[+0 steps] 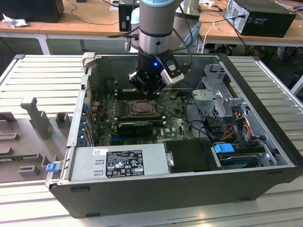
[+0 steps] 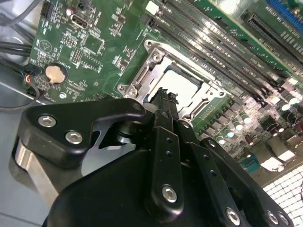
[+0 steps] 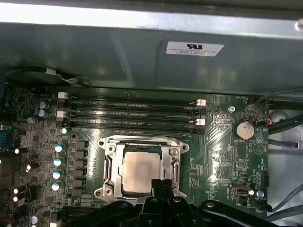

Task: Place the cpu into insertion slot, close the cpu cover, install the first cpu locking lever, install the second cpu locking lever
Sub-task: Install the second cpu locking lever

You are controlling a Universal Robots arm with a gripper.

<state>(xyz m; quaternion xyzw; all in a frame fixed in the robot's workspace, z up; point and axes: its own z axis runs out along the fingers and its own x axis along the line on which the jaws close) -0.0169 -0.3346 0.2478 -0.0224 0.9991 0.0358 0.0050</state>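
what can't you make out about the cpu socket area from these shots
- The cpu cover: its near edge is hidden by the gripper in the first wrist view.
- The cpu: partly blocked by the gripper in the second wrist view.
- Locking levers: too small in the exterior view to tell their state.

The cpu (image 3: 138,171) shows a pale, matt metal top with a soft brushed sheen, framed by the cpu cover (image 3: 110,168) of bright, smooth stamped metal that catches glare. The motherboard (image 3: 222,142) is glossy green laminate, studded with shiny solder points and a polished coin cell (image 3: 245,129). The pincer (image 2: 163,97) is matt black, plastic-looking, fastened with shiny metal screws (image 2: 169,193). The computer case (image 1: 156,189) is dull dark grey painted metal outside, bare grey sheet metal within, resting on a ribbed, satin aluminium tabletop (image 1: 42,75).
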